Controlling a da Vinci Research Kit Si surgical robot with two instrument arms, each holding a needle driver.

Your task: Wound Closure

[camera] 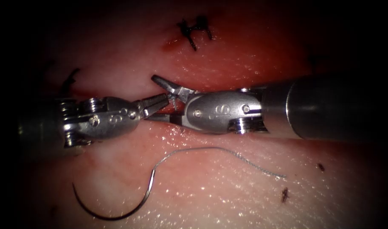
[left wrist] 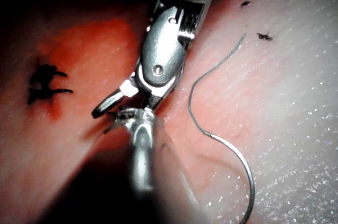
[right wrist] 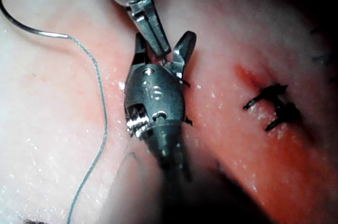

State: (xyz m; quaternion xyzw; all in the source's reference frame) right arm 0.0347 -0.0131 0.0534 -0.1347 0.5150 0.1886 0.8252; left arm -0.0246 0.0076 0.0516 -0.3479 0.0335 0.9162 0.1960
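Note:
The curved needle [camera: 111, 217] lies free on the tissue [camera: 228, 199], at the lower left in the endoscope view, and neither tool holds it. A pale thread [camera: 219, 149] trails from its swaged end to a loose cut end at the right. My left tool [camera: 163, 101] is shut, with a thin strand of thread at its tip. That tip sits between the open jaws of my right tool [camera: 160, 98]. The wrist views show the same meeting: the right tool [right wrist: 165, 39] spread around the left tool [right wrist: 160, 48], and my left tool [left wrist: 124, 114] against the right tool [left wrist: 127, 105].
A dark knotted stitch [camera: 196, 32] sits behind the tools, with red fluid [camera: 172, 42] beside it. The stitch [right wrist: 274, 105] also shows in the right wrist view. Short dark cut ends [camera: 284, 194] lie at the right, and another dark thread [camera: 71, 78] at the far left.

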